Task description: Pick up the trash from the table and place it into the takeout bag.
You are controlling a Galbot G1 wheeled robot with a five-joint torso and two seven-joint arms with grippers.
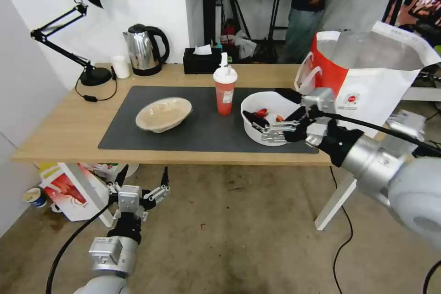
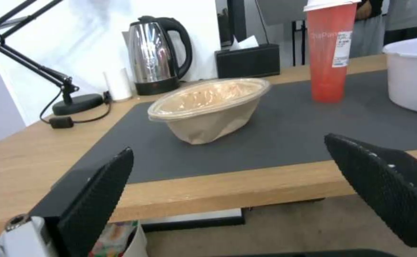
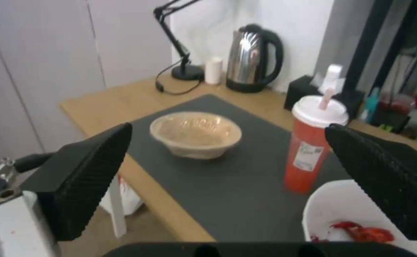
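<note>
Head view: light-wood table [image 1: 59,133] carries all three trash items; my right gripper [image 1: 268,129] hangs spread at the white bowl's [image 1: 262,101] near rim, takeout bag [image 1: 367,78] just beyond, so I judge pickup unstarted. Left wrist view: left gripper [image 2: 246,192], spread, waits in front of the table edge facing the beige bowl [image 2: 208,109]. Right wrist view: red cup [image 3: 313,142] stands beside the white bowl; next I must close on its rim.

Arms: silver-grey metal segments, black wrist sections, black cables.
Left gripper [image 1: 143,183]: black textured fingers.
Right gripper [image 1: 257,125]: black fingers, silver linkages.
</note>
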